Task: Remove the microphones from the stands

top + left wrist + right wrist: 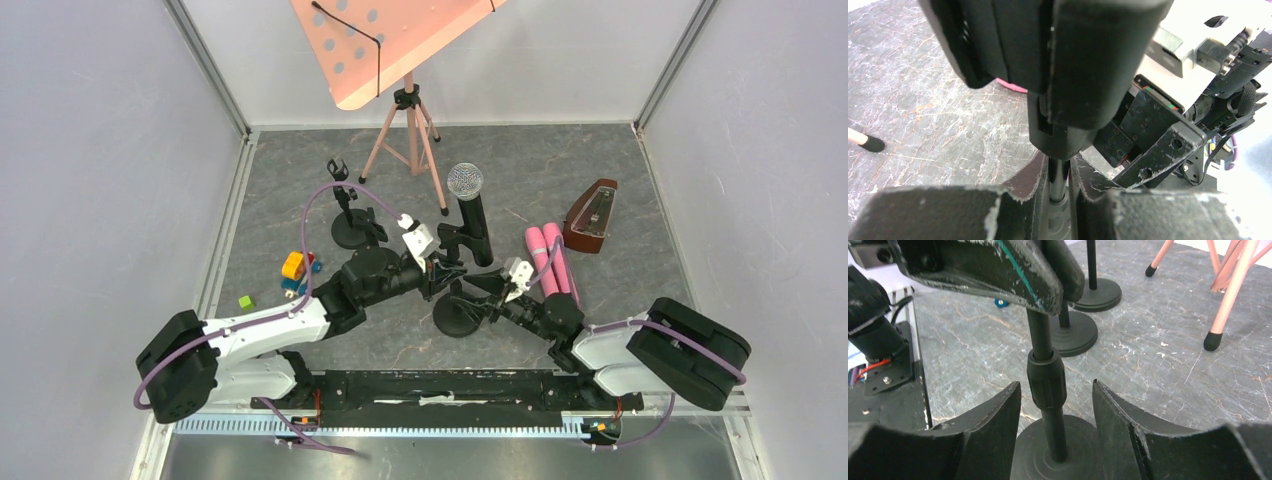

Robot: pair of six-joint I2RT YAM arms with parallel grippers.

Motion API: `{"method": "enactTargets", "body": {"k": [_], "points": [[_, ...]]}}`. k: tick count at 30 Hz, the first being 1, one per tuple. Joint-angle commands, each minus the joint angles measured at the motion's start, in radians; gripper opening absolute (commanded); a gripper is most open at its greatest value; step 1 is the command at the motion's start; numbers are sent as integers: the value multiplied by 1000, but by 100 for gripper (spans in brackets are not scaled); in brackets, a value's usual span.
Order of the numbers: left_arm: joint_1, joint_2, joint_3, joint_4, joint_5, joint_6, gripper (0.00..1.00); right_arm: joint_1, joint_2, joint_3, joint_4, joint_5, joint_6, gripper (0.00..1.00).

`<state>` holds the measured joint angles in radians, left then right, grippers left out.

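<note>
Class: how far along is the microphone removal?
Done: the left hand clamps the stand pole. In hand: the right hand is open astride the collar. Left: the microphone is still mounted, not yet lifted off.

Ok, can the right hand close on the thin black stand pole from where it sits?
Likely yes: the right hand is open astride the thin black stand pole, with nothing between them. The left hand grips the pole higher up.

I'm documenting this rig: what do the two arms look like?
The left arm and right arm are white links with bulky black joints, each trailing a purple cable. Their black, wedge-shaped fingers have scuffed, whitish edges.
</note>
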<state>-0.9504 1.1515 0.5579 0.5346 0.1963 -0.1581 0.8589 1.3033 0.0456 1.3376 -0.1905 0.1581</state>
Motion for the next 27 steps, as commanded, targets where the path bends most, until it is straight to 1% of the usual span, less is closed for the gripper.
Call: {"method": "enactTargets", "body": {"k": [1,2,5,6,7,8,10,11,13,16,19,22,27], "points": [[-6,13,48,41,52,-23,2,-13,7,-28,213,23,71,58],[-7,16,52,42,53,-23,2,-12,10,-27,218,26,77,56],[-7,24,60,41,59,-25,2,-12,31,4,160,35,73,50],[-7,29,62,41,60,-26,2,-12,42,5,164,37,73,46],[-7,30,64,41,62,-26,2,-12,49,6,166,37,73,41],[-6,31,63,39,62,-27,2,-12,55,11,161,40,71,32],[-6,31,61,43,50,-29,2,-12,63,30,110,51,62,20],[-6,28,58,47,40,-29,2,-11,66,45,71,60,50,18],[-7,24,51,58,29,-28,2,-11,65,61,16,80,29,18],[-7,27,51,58,29,-30,2,-10,59,56,6,127,17,14],[-7,31,52,58,8,-41,2,6,50,57,10,194,12,6],[-7,35,55,58,-12,-52,2,69,42,62,14,350,-46,3],[-7,40,70,37,-45,-69,2,206,69,96,48,619,-181,2]]}}
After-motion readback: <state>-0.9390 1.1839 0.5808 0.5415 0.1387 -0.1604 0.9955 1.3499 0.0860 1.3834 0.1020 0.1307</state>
